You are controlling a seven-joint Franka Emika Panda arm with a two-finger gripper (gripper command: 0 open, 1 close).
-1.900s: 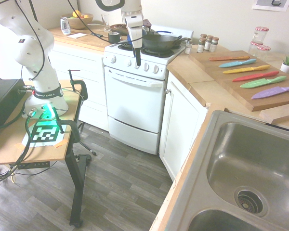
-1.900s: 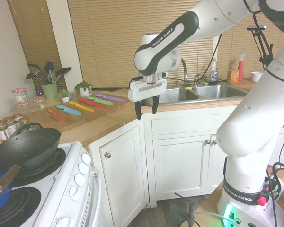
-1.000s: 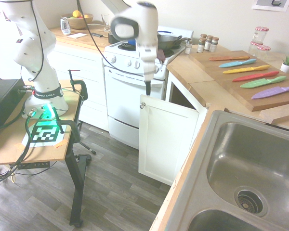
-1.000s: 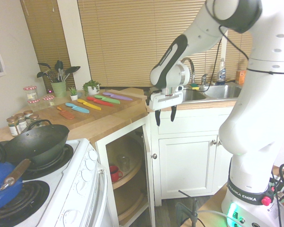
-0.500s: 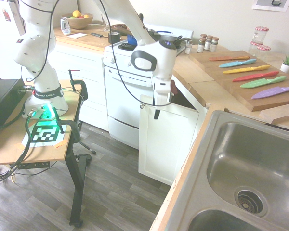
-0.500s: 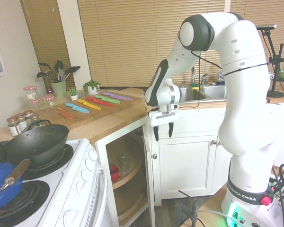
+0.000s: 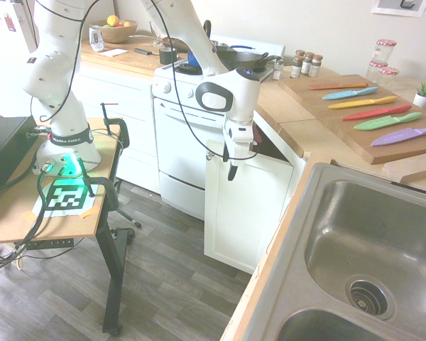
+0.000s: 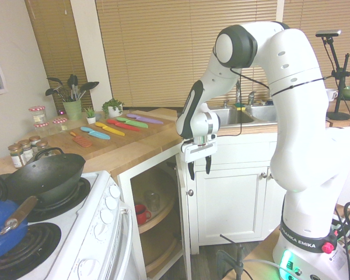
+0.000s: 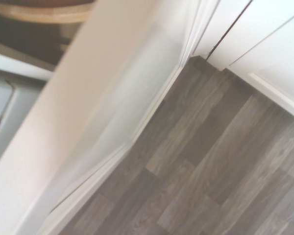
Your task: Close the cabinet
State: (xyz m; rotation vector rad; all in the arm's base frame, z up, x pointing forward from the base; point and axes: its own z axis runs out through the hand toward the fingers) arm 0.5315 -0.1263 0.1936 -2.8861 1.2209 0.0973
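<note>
The cabinet (image 7: 245, 209) is the narrow white base unit between the oven and the sink counter. Its door stands swung out wide over the floor, with the small silver knob (image 7: 210, 155) at its top outer corner. In the second exterior view the door (image 8: 182, 221) shows edge-on, and round wooden shelves with a red cup (image 8: 141, 211) show inside. My gripper (image 8: 199, 169) points straight down with its fingers apart and empty. It hangs at the door's top edge (image 7: 232, 172), just beside the knob. The wrist view shows the door's blurred white face (image 9: 88, 122) close by, above the grey floor.
The white oven (image 7: 192, 149) stands right beside the opening, with a wok (image 8: 38, 178) on top. Wider white cabinets (image 8: 233, 198) run under the sink (image 7: 369, 256). A board with coloured knives (image 7: 369, 106) lies on the counter. Grey plank floor (image 7: 170, 284) stretches in front of the door.
My arm has come down from above the counter to the door's top edge, sinking a little more in the last half second. The door was shut at first and now stands open.
</note>
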